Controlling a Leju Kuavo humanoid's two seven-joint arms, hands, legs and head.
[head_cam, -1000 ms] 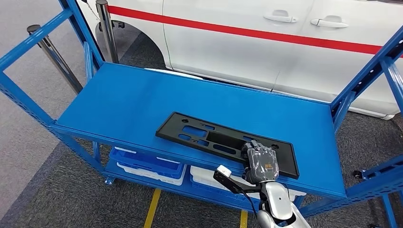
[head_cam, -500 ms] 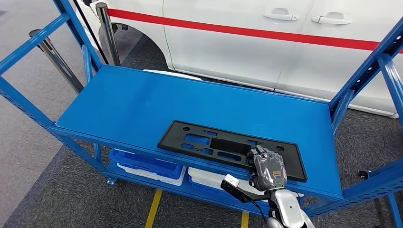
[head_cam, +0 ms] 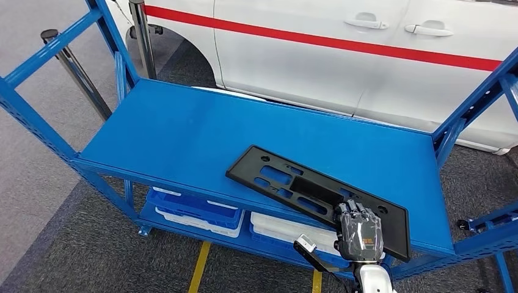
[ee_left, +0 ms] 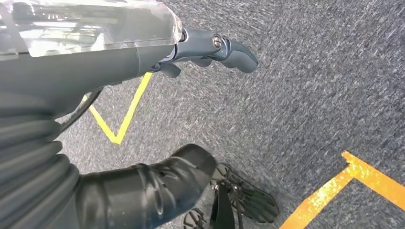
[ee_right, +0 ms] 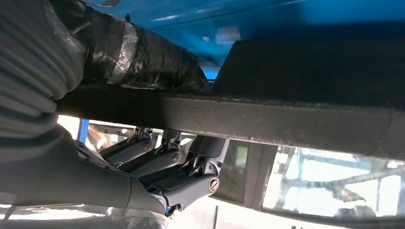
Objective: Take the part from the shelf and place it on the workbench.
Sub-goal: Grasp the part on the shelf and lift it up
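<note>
From the head view the part (head_cam: 317,195), a long flat black plastic panel pierced with cut-outs, lies skewed on the blue shelf (head_cam: 183,134), its near end jutting past the front edge, where the right hand (head_cam: 359,235) holds it by that end. It looks light and stiff but long, so a grip at one end will likely let the far end sag or swing. The left wrist view shows the left hand (ee_left: 210,47) hanging over grey carpet, holding nothing, fingers loosely apart. In the right wrist view the thumb lies on one face of the panel's edge (ee_right: 239,117) and the fingers (ee_right: 167,167) curl against the other face, a firm pinch
</note>
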